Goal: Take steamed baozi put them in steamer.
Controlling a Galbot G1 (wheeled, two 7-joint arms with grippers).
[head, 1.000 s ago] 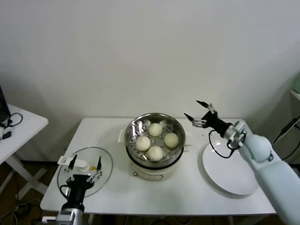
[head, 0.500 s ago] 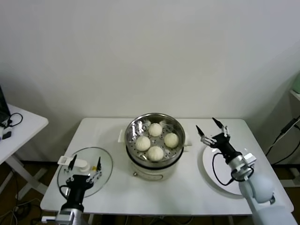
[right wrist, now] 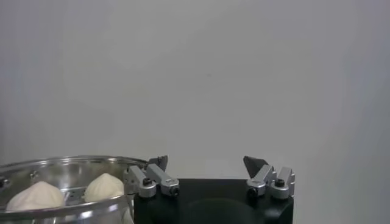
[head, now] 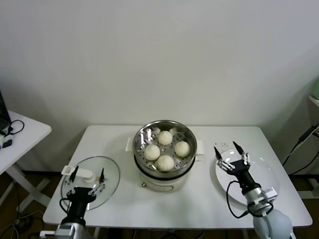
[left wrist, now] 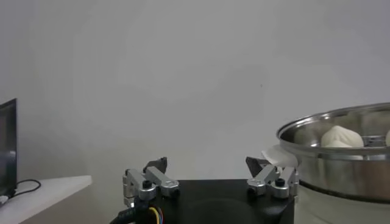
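Note:
Several off-white steamed baozi (head: 165, 151) lie in the shiny steamer (head: 141, 133) at the table's middle; two of them show in the right wrist view (right wrist: 105, 185) and one in the left wrist view (left wrist: 341, 136). My right gripper (head: 229, 151) stands open and empty high over the white plate (head: 266, 185), right of the steamer. My left gripper (head: 88, 175) is open and empty at the front left, over the glass lid (head: 110, 175).
The glass lid with its white handle (head: 82, 174) lies on the white table (head: 199, 199) left of the steamer (left wrist: 329, 122). A second white table (head: 25, 132) stands at far left. The plate holds nothing.
My right gripper has drawn back from beside the steamer's rim, moving down and toward the front over the plate. It stays open. The left arm has sunk slightly.

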